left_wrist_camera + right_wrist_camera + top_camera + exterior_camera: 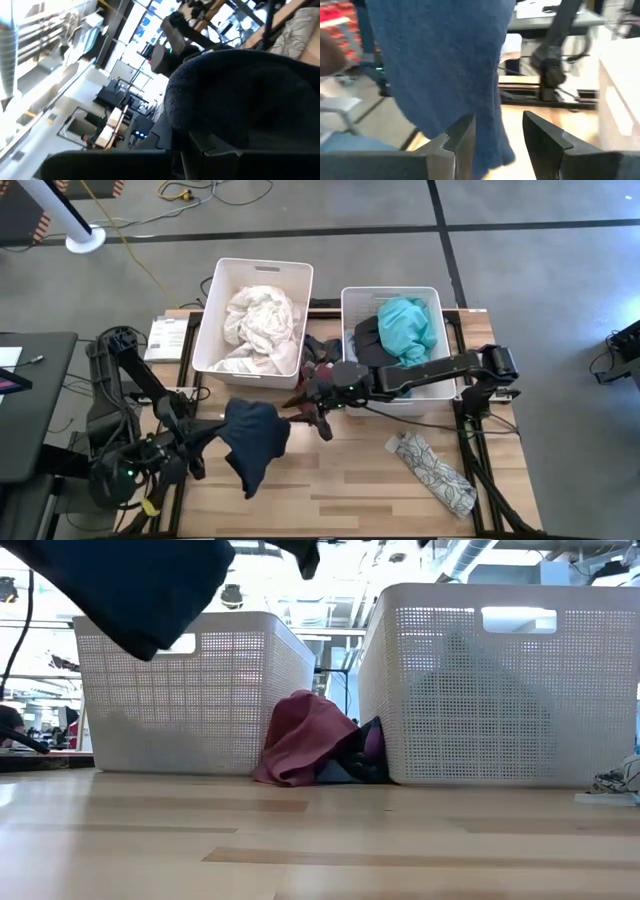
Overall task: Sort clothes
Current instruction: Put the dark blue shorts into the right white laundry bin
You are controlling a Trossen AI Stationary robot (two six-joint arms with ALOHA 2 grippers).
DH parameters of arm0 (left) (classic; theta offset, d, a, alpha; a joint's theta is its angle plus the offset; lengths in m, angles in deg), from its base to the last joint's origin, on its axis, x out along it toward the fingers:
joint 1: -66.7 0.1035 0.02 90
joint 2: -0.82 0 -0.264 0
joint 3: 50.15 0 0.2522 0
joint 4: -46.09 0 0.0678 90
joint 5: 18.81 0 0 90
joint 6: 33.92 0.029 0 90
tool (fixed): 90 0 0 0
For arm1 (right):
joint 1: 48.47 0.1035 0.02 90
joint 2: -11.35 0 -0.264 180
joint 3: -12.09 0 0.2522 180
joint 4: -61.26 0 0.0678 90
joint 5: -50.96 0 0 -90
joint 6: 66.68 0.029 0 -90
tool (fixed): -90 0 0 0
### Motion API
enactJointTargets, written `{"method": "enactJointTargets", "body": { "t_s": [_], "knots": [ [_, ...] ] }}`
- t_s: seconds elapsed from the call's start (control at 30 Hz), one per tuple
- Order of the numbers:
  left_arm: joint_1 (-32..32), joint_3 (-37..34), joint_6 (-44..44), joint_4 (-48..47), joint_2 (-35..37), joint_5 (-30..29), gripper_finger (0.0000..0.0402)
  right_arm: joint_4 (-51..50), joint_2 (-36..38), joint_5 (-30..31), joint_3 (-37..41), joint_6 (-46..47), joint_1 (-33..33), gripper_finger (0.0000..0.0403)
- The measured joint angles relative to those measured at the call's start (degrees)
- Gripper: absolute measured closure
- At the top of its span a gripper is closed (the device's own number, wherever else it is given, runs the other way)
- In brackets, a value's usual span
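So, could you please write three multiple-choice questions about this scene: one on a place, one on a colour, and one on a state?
1. Where does the patterned cloth lie?
A. inside a bin
B. on the table, toward its right side
C. over an arm

2. What colour are the clothes in the left bin?
A. white
B. teal
C. maroon

3. How is the navy garment?
A. folded flat on the wood
B. packed into a bin
C. hanging from the left gripper

Answers:
1. B, because the high view shows it stretched out on bare wood.
2. A, because only white fabric fills that bin.
3. C, because the low view shows it hanging clear above the tabletop.
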State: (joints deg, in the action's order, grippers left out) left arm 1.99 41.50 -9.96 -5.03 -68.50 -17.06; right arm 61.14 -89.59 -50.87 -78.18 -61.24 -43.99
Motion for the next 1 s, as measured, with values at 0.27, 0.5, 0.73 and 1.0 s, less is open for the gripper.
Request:
{"method": "enactJointTargets", "body": {
  "t_s": [0.27,0.5,0.73,1.0],
  "knots": [
    [0.06,0.00,13.50,11.46,0.02,4.28,0.0398,7.49,-3.47,-8.09,0.00,0.27,-1.43,0.0225],
    [2.16,0.00,13.54,11.31,0.02,6.99,0.0398,11.57,-3.45,-14.36,0.00,-1.86,-0.69,0.0225],
    [5.92,0.00,14.40,11.27,0.00,9.52,0.0398,11.95,-3.42,-19.01,-0.01,-2.33,1.56,0.0225],
    [9.44,0.00,14.33,11.27,0.02,12.13,0.0398,11.90,-3.42,-19.76,-0.01,-3.36,3.08,0.0225]
  ]
}}
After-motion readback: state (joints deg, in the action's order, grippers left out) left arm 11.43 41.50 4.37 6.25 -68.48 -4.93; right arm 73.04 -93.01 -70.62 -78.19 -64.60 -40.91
